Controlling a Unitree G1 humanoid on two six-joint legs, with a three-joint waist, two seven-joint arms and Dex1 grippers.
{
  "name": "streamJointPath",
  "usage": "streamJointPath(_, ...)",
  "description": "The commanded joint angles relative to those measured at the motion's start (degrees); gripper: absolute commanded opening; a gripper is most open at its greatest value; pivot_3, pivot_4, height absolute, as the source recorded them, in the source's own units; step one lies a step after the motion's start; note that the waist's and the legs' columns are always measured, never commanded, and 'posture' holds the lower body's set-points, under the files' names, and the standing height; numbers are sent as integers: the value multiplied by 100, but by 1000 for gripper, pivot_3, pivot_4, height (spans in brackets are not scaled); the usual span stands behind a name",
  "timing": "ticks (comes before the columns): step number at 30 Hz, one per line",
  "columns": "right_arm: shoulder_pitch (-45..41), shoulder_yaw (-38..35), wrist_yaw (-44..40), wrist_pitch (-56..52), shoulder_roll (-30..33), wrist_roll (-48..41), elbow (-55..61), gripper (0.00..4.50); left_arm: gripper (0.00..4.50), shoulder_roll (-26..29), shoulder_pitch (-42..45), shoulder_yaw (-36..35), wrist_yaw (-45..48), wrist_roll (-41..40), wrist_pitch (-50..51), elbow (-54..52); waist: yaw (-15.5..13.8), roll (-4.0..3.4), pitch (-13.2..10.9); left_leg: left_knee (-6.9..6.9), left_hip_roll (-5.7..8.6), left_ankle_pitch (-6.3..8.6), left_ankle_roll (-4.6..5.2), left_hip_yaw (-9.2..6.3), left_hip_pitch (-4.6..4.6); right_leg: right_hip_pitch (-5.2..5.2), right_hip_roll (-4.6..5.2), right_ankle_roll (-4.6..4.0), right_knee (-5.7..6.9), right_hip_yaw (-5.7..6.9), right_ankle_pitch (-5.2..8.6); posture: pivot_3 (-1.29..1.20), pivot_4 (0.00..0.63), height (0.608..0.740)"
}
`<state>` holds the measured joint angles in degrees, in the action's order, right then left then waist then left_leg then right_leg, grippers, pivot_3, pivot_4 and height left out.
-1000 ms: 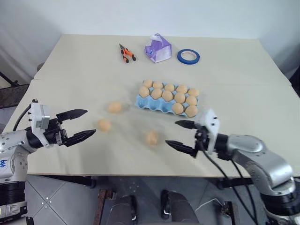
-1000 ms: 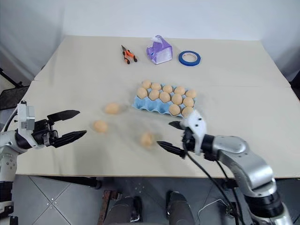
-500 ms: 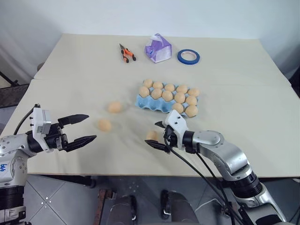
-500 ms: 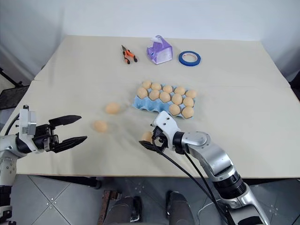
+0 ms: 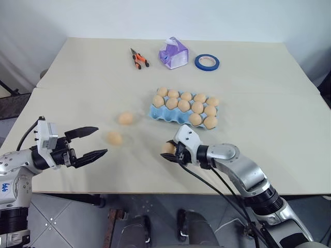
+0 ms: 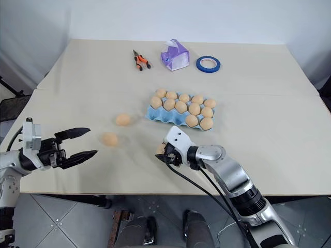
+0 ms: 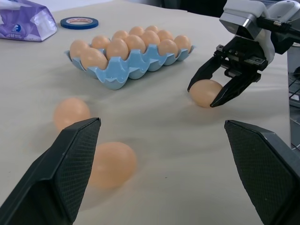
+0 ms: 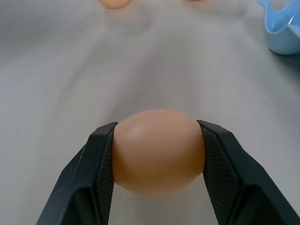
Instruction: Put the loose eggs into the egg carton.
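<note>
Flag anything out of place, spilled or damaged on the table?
Nothing damaged. Two loose eggs lie on the table left of the egg carton rather than in it. A third egg sits clamped in the right gripper jaws. The left gripper holds nothing, jaws open.

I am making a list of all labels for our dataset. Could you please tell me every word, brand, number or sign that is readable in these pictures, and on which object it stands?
Purple tissue pack: a small round blue logo and white print, too blurred to read.
Blue tape roll: faint marks on its inner ring, too small to read.
Eggs, egg carton, pliers, both grippers: no text visible.
So nothing can be quoted.
</note>
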<state>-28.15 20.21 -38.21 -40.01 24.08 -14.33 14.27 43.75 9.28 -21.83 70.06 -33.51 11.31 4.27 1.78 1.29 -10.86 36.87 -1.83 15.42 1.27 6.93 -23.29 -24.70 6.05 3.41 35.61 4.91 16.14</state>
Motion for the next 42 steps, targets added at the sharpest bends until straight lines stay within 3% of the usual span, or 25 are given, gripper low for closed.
streamJointPath(1,-460,-781,195,38,-141,-243,170,2167,4500,-13,26,-124,-57,-128,-79,-190,6,-1,0,2,0,0,0,0,0,0,0,0,0,0,0,0,150,740)
streamJointPath(6,-1332,-1343,757,361,-317,86,-1070,2167,4500,-47,54,-85,-91,-115,-88,-180,17,-1,0,5,-1,-3,-3,-2,2,0,0,1,6,1,0,0,150,740)
streamJointPath(10,-1776,-1381,829,897,-410,360,-2064,2167,4500,-110,113,-27,-132,-97,-87,-182,21,-1,0,-6,1,-4,-5,0,0,-3,0,1,2,3,-1,0,150,740)
streamJointPath(17,-1838,-1251,627,1142,-452,566,-2481,2167,4500,-131,112,-28,-176,-87,-102,-186,57,-1,0,-11,-2,-20,7,16,-1,-9,3,5,6,28,-3,0,150,740)
streamJointPath(24,-1749,-1282,497,918,-380,504,-2165,4477,4500,-140,88,-46,-198,-95,-105,-191,131,-1,0,-9,-2,-18,19,17,-1,-7,9,5,7,45,-3,0,150,740)
streamJointPath(34,-1558,-1494,162,856,-72,307,-1650,4477,4500,-203,154,-10,-234,-54,-121,-145,127,-1,-1,-3,2,-9,1,15,0,-6,20,5,19,50,-3,0,150,740)
streamJointPath(42,-361,-2229,-1341,1136,1124,-566,-611,4477,4500,-139,-82,-369,-553,-31,-161,-169,27,-1,-1,-3,2,-10,22,6,0,5,35,5,7,97,-3,0,150,740)
